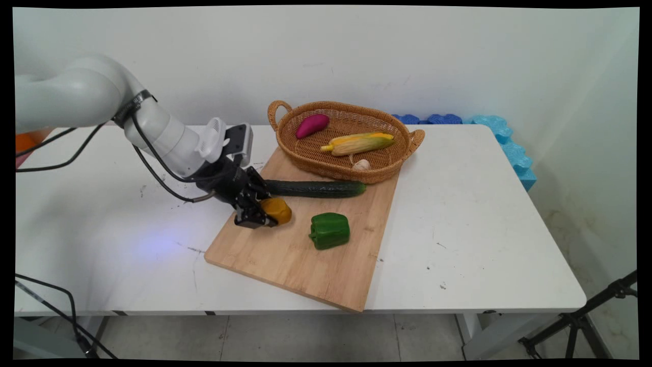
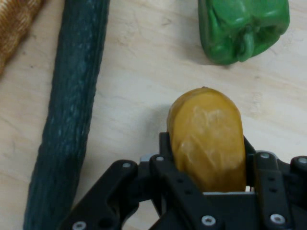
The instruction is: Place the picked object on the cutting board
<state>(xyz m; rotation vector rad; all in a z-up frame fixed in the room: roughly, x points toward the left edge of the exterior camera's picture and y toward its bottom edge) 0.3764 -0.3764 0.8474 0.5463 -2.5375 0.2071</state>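
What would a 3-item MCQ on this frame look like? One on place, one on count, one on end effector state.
1. Where does the cucumber lie?
A. in the basket
B. on the cutting board, by the basket
C. on the bare table

2. How many items lie in the wicker basket?
A. one
B. three
C. five

3. What state is the end effector in?
A. open above the green pepper
B. shut with nothing in it
C. shut on the yellow potato

Key: 1 B, the cucumber rests on the cutting board just in front of the basket. 2 B, a purple eggplant, a corn cob and a garlic bulb are inside. 3 C, the hand view shows the yellow potato between the fingers; the green pepper sits apart.
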